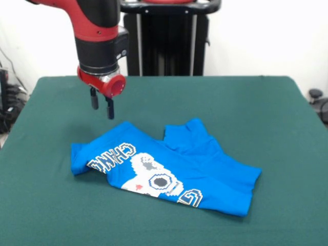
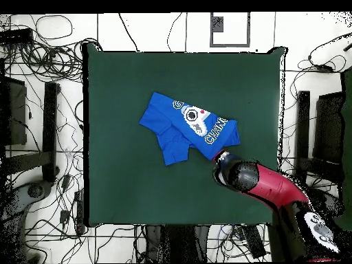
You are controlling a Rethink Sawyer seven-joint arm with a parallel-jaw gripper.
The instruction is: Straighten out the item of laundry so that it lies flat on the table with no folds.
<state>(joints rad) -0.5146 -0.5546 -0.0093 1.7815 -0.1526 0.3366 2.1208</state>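
The crumpled blue T-shirt lies graphic-up on the green table; the gripper hovers above its corner, fingers wide open, holding nothing.

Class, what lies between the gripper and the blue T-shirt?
Only bare green table: in the front view, the gripper hangs just beyond the T-shirt, apart from it.

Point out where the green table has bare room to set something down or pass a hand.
Front view: bare felt borders the T-shirt on every side, widest between it and the table's right edge, also along the near edge. It is tight only at the shirt's far left corner, where the open gripper hangs just above the cloth.
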